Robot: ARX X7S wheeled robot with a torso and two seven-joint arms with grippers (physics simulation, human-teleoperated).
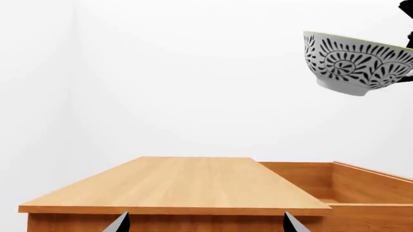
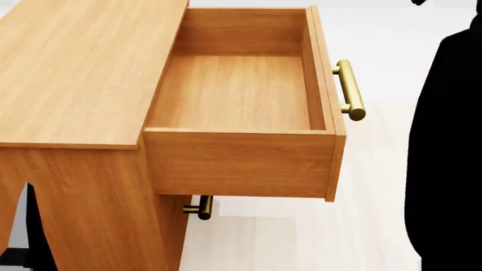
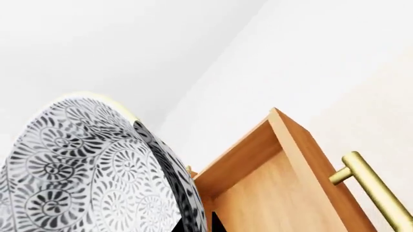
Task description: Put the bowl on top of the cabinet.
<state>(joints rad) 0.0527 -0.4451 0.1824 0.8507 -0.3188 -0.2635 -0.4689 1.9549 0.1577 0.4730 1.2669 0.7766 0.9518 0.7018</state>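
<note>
Bowl [image 1: 358, 60] held high in the air, well above the level of the cabinet [image 1: 174, 181] top and off to one side, over the open drawer [image 2: 237, 90] rather than over the flat top; carried this high probably to pass over the drawer wall and the edge without knocking. Right gripper [image 3: 184, 220] pinching the bowl at its rim, one dark finger inside and the patterned wall filling the near part of the right wrist view; only a black shape at the bowl's side seen from the left wrist. Bowl tilted a little, rim leaning; held only by one edge, so likely to swing if moved fast. Left gripper [image 1: 205, 223] low in front of the cabinet, two fingertips spread apart with nothing between them, kept clear of the way. Next, in my judgement: move the bowl sideways over the top, then lower.

Top of the cabinet flat, light-brown wood, smooth and bare; drawer pulled out far, inside empty, brass handle [image 2: 349, 90] on its front; second handle [image 2: 200, 208] lower down. Room plain: white walls, pale floor [image 2: 316, 231].
</note>
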